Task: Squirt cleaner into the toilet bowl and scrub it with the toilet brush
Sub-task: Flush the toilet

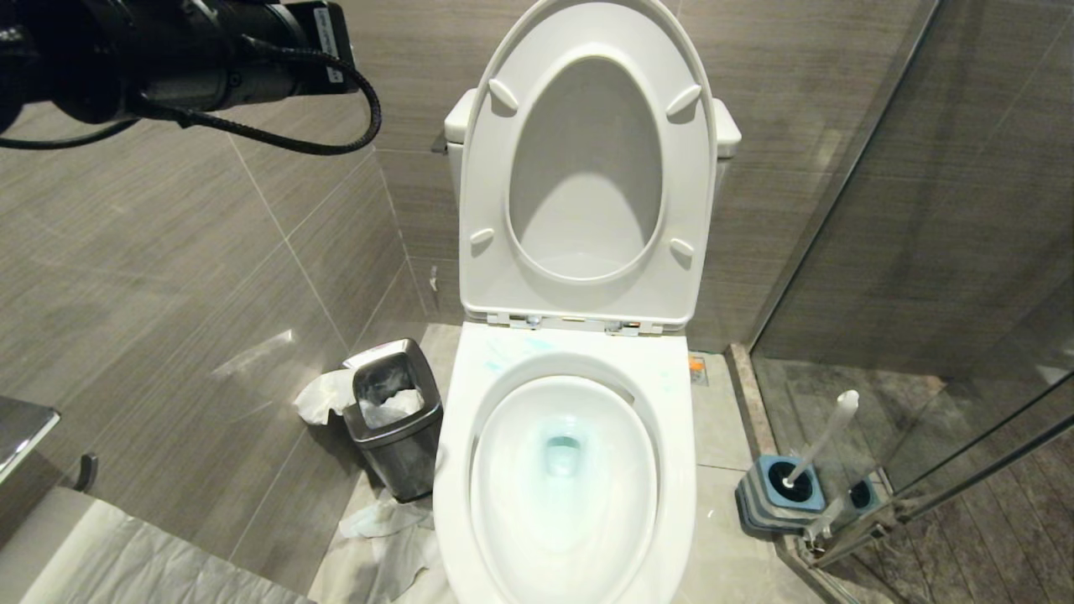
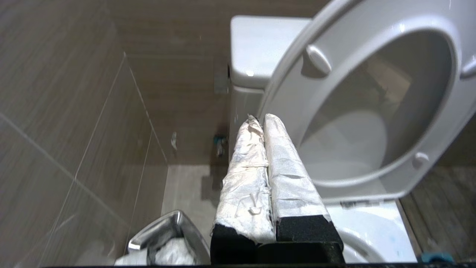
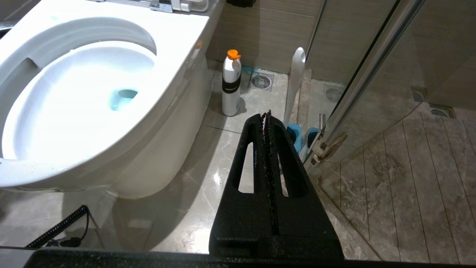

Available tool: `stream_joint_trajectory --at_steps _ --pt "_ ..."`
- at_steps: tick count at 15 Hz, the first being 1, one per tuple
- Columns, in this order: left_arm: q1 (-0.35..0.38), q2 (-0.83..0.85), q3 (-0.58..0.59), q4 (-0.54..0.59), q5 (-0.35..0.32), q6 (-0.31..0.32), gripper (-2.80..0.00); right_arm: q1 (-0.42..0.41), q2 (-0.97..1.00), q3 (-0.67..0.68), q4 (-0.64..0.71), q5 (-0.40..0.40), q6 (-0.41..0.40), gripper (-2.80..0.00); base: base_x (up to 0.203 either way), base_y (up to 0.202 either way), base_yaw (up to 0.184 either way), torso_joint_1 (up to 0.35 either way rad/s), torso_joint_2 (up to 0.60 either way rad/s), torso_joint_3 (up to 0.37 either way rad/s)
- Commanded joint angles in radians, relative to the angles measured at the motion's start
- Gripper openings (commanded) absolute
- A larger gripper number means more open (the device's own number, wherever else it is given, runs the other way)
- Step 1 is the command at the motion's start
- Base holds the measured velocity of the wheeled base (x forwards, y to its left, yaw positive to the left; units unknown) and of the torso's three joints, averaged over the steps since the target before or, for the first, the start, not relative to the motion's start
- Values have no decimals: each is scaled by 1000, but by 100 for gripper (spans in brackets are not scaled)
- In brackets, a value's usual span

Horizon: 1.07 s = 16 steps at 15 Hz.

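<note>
From my head, the toilet bowl (image 1: 564,470) stands straight ahead with seat and lid (image 1: 587,168) tipped up against the tank. The water at its bottom is tinted pale blue and thin smears of cleaner (image 1: 503,354) mark the back rim, so I judge the squirting done and the scrubbing not yet started. The toilet brush (image 1: 826,432) stands untouched in its blue holder (image 1: 784,495) on the floor to my right of the bowl, close against the glass shower door. A steel bin (image 1: 394,415) with paper in it sits to the left, and only my left forearm shows, high at the upper left. From my left wrist, my left end effector (image 2: 260,121) is closed tight with nothing between its white-wrapped fingers, hanging in the air beside the raised lid above the bin's side of the toilet. From my right wrist, my right end effector (image 3: 266,115) is also closed and empty, low over the floor, with the brush handle just beyond its tips and a white bottle (image 3: 231,87) with an orange cap standing on the floor beside the bowl. Next, I think, one end effector has to open, close around the slim handle and lift it straight out of the holder.
</note>
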Motion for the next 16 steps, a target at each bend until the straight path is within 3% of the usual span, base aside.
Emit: stream_joint_trajectory --at_steps 1,4,9,13,16 --pt "7 89 -38 -91 -2 0 -280 0 1 0 0 0 -1 -280 0 0 0 0 0 0" --pt "8 179 -111 -193 3 10 -280 0 1 0 0 0 -1 -280 0 0 0 0 0 0" --pt "2 258 -114 -403 -2 15 -280 0 1 0 0 0 -1 -280 0 0 0 0 0 0" --pt "8 278 -114 -508 4 29 -280 0 1 0 0 0 -1 -280 0 0 0 0 0 0" --pt "23 296 -114 -606 13 75 -280 0 1 0 0 0 -1 -280 0 0 0 0 0 0"
